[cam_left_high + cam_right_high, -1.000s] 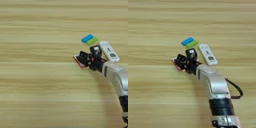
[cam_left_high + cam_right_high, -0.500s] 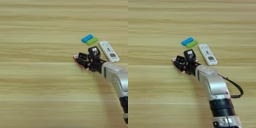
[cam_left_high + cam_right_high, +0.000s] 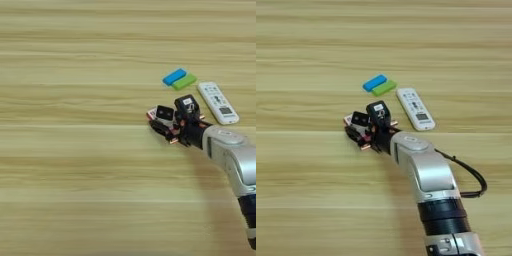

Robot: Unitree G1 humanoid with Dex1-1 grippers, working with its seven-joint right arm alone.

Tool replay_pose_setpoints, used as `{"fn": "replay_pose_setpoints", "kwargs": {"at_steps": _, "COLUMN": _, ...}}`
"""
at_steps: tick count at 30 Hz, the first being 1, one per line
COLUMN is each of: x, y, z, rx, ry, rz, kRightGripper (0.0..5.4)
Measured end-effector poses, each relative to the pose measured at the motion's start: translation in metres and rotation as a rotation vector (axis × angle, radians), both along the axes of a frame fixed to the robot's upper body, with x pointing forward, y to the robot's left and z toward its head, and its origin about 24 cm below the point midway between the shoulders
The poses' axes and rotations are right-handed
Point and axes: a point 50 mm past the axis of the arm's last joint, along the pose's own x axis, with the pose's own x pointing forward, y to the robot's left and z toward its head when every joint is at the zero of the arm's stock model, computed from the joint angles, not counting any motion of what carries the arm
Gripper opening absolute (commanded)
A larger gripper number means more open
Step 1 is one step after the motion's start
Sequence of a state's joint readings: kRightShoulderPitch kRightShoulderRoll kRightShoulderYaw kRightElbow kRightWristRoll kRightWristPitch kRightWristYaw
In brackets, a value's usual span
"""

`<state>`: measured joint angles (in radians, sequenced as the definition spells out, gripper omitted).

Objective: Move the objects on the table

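My gripper (image 3: 360,131) lies low over the table (image 3: 65,150), right at the white box with red edging (image 3: 152,114), which is mostly hidden under my fingers. My fingers are not clamped on anything. The remote (image 3: 415,108) lies just to my right; a blue block (image 3: 374,82) and a green block (image 3: 384,88) touch each other beyond it.

A robot test bench: bare wooden table (image 3: 75,165) with small loose props.
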<state>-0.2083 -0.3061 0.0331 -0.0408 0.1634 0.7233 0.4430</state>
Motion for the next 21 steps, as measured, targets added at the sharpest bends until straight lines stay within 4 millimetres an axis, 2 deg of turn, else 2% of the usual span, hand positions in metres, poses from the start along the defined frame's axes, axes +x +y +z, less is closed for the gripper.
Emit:
{"fn": "replay_pose_setpoints", "kwargs": {"at_steps": 6, "x": 0.001, "y": -0.001, "z": 0.000, "rx": -0.004, "ry": -0.013, "rz": -0.001, "kRightGripper": 5.36}}
{"fn": "replay_pose_setpoints", "kwargs": {"at_steps": 21, "x": 0.006, "y": -0.003, "z": 0.012, "rx": 0.064, "ry": -0.132, "rz": -0.030, "kRightGripper": 5.36}}
